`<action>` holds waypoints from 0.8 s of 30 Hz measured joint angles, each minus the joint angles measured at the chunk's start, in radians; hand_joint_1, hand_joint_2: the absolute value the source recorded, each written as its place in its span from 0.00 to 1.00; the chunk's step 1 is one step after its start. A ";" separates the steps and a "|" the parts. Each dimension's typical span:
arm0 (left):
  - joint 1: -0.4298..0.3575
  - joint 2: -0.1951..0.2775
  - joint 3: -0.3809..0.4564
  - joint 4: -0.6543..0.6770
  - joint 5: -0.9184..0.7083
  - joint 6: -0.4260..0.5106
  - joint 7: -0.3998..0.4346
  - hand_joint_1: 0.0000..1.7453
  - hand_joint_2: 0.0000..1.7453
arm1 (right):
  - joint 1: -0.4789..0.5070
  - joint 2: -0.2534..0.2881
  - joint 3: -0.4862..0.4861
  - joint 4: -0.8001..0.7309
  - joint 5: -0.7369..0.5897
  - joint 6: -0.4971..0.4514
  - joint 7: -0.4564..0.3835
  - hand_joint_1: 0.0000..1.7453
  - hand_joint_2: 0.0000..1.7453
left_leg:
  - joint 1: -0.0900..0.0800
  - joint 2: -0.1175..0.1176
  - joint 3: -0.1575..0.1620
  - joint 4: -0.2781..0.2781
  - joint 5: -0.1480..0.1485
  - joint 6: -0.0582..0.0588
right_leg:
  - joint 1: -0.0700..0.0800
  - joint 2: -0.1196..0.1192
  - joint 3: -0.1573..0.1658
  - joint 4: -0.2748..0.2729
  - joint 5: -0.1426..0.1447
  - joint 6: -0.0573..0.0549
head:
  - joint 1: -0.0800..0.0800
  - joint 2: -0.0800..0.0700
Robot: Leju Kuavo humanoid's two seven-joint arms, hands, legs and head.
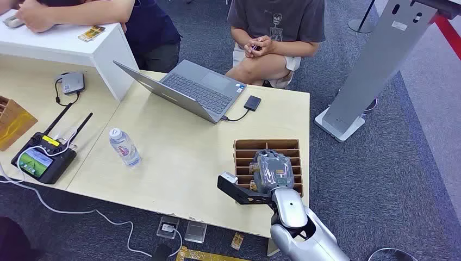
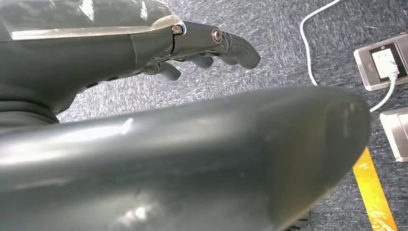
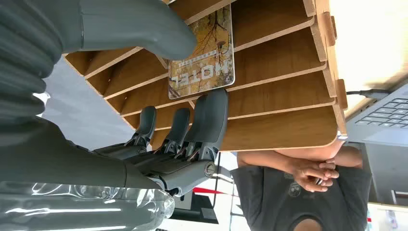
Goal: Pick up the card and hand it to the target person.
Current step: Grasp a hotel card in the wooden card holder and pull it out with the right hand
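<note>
A: Card (image 3: 202, 53), one item, printed "HOTEL": where is it lodged?

B: In a slot of the wooden slotted rack (image 1: 292, 144) at the near right corner of the desk (image 1: 179, 157). It stands against a divider, not yet lifted out.

A: Right hand (image 1: 274, 169), pose?

B: Reached over the rack from the near side, palm down. In the right wrist view the thumb (image 3: 139, 29) lies on one face of the card and the fingers (image 3: 211, 115) come up at its lower edge, one tip touching it. Fingers part-curled and closing round the card; a firm pinch I cannot confirm.

A: Left hand (image 2: 211, 45)?

B: Hanging low over the carpet, fingers loosely curled in, holding nothing.

A: Progress?

B: Early, by my reading. Reach is made; grasp, lift and hand-over remain.

A: Recipient?

B: Likely the person in the grey T-shirt (image 1: 274, 24) seated beyond the far edge, past the laptop (image 1: 190, 89), hands clasped.
</note>
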 joint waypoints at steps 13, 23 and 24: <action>0.000 0.000 0.000 0.000 0.000 0.002 0.001 0.00 0.00 | -0.011 0.009 0.004 0.031 0.014 0.004 0.013 0.57 1.00 | 0.000 0.000 0.000 0.000 0.000 0.000 | 0.000 0.000 0.000 0.000 0.000 0.000 | 0.000 0.000; 0.000 0.000 0.000 0.000 0.000 0.001 -0.003 0.00 0.00 | -0.017 0.009 0.009 0.043 0.052 0.027 0.058 0.67 1.00 | 0.000 0.000 0.000 0.000 0.000 0.000 | 0.000 0.000 0.000 0.000 0.000 0.000 | 0.000 0.000; 0.000 0.000 0.000 0.000 0.000 0.002 -0.003 0.00 0.00 | -0.017 0.009 0.010 0.043 0.054 0.029 0.059 0.70 1.00 | 0.000 0.000 0.001 0.000 0.000 0.000 | 0.000 0.000 0.000 0.000 0.000 0.000 | 0.000 0.000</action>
